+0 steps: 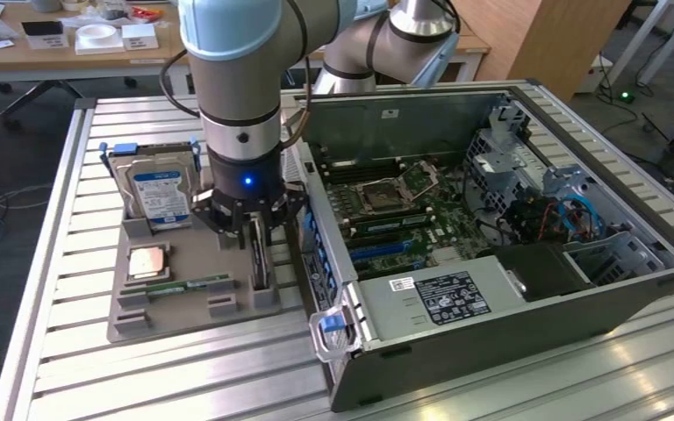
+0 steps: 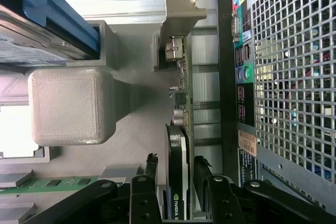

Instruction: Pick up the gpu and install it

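The gpu (image 1: 261, 260) stands on edge in a slot of the grey parts tray (image 1: 185, 311), close to the open computer case (image 1: 490, 237). My gripper (image 1: 257, 235) is lowered straight over it. In the wrist view the gpu (image 2: 178, 145) shows its black cooler and the edge of its green board. My gripper (image 2: 177, 163) straddles the card, one of its black fingers (image 2: 202, 169) on each side. A narrow gap shows on the cooler side, so the gripper reads as open around the card. The card still sits in its grey holder (image 2: 176, 14).
On the tray a silver hard drive (image 1: 159, 195) with a blue-white label stands upright, with a processor (image 1: 150, 261) and a green memory stick (image 1: 190, 285) nearby. The case's perforated rear panel (image 2: 283, 77) is right beside the gpu. The motherboard (image 1: 396, 210) lies exposed inside the case.
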